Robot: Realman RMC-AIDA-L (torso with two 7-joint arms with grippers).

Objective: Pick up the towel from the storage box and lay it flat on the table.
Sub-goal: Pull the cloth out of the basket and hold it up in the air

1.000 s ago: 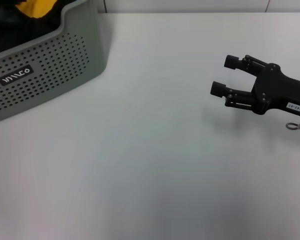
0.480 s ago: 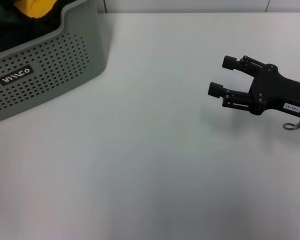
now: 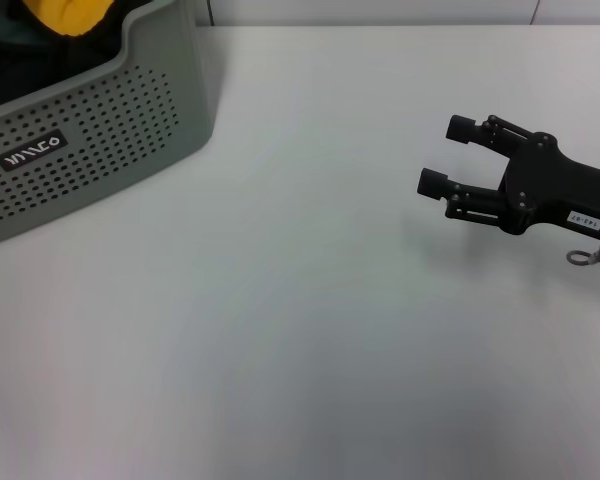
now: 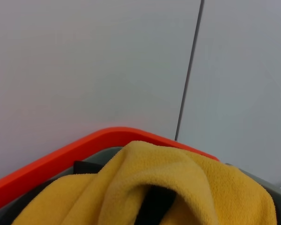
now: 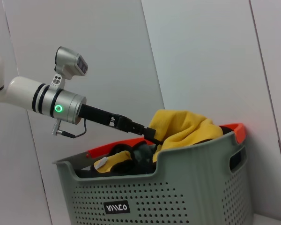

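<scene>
The storage box [image 3: 90, 140] stands at the table's far left; it also shows in the right wrist view [image 5: 178, 197]. The towel [image 5: 182, 129] is bunched with its yellow side out and rises above the box rim. It shows in the head view [image 3: 70, 14] and fills the bottom of the left wrist view [image 4: 145, 187]. My left gripper [image 5: 152, 136] reaches into the box and is closing on the towel's fold. My right gripper [image 3: 447, 156] is open and empty, hovering over the white table [image 3: 300, 330] at the right, far from the box.
An orange rim [image 5: 234, 127] shows along the box's far side, also in the left wrist view [image 4: 61, 154]. Dark cloth [image 5: 131, 157] lies inside the box beside the towel. A white panelled wall [image 5: 201, 56] stands behind it.
My right gripper has stayed where it was, still open. The yellow towel at the box has barely shifted.
</scene>
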